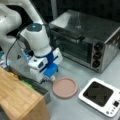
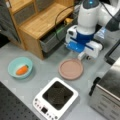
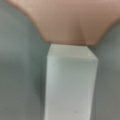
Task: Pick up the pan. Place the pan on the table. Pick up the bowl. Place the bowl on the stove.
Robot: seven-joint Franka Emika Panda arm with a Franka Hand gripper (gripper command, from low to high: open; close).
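- Grey worktop [image 1: 75, 107] spreads under everything in both front views, with a light-brown wooden shelf unit [image 1: 17, 97] at a front view's left and a large silver toaster oven [image 1: 87, 37] at that view's top right.
- The pan [image 1: 65, 87], pinkish-brown and shallow, lies flat on the worktop, not on the stove; in a front view [image 2: 71, 69] it sits between the wooden unit and the toaster oven [image 2: 107, 95], just above the stove.
- The stove [image 1: 101, 96], white with a dark square top, stands just beside the pan on a front view's right, apart from it; its top is bare in both front views [image 2: 56, 98].
- The bowl [image 2: 20, 67], turquoise, rests on the worktop at a front view's left, well apart from the stove and pan, with an orange carrot-like item [image 2: 22, 70] inside it.
- The end effector [image 1: 48, 79] hangs low at the pan's edge, on the side toward the wooden unit; in a front view [image 2: 83, 57] it is at the pan's top rim.
- In the wrist view the pan's white handle stub [image 3: 70, 82] runs down the middle from the pan's rim [image 3: 65, 20], with grey worktop on both sides.
- The end effector is wide open, not closed on the handle.
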